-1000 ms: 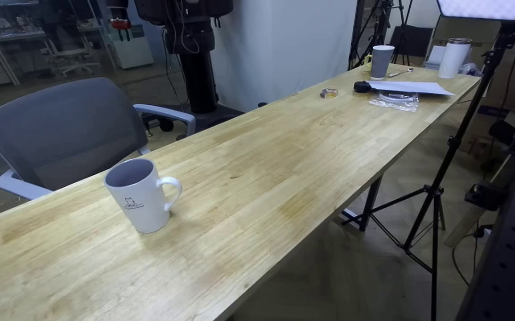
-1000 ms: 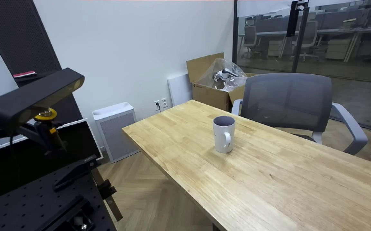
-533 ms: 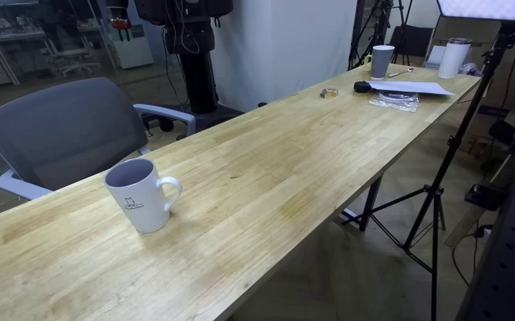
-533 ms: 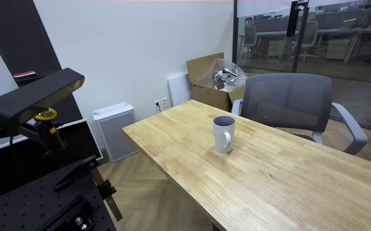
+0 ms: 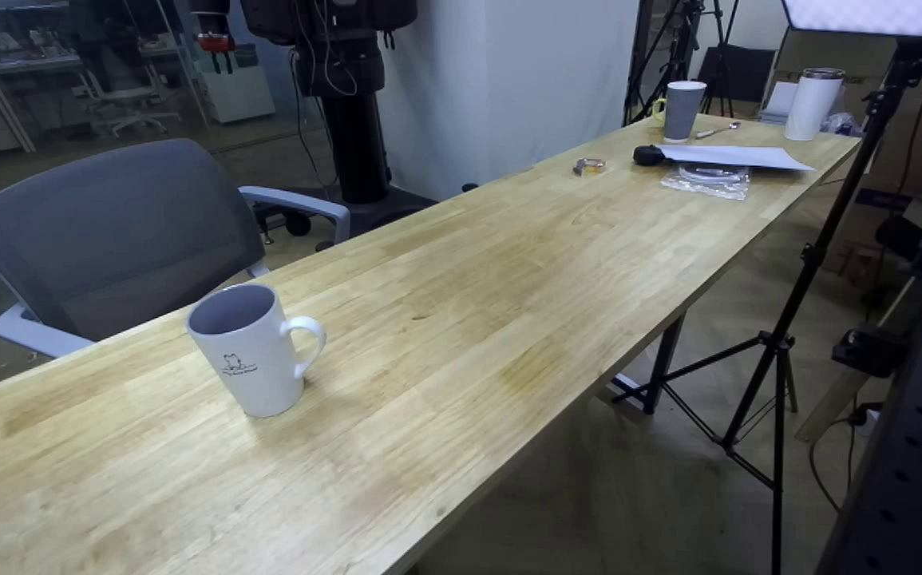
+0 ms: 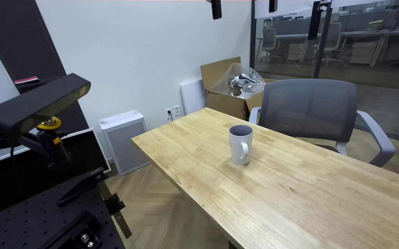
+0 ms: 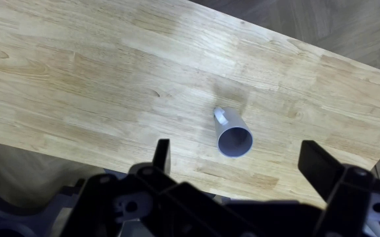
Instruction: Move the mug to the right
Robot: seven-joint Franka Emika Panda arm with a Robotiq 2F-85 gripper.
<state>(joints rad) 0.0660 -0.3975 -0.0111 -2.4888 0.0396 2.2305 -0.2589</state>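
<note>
You have bare counter (image 5: 461,335) on every side of the mug (image 5: 251,355), plus open air between it and your gripper (image 7: 236,142). Obstacles: handle (image 5: 318,343) jutting from the mug's side, chair (image 6: 308,109) just beside one long edge.

So I'm counting one mug (image 5: 255,359), one cup (image 5: 682,112), one tumbler (image 5: 814,105) and one spoon (image 5: 718,130) on the table (image 5: 468,279). Plus one chair (image 5: 125,231) beside it and two wall outlets (image 6: 176,110). One gripper (image 7: 236,142) too, with two fingers (image 7: 319,167).
</note>
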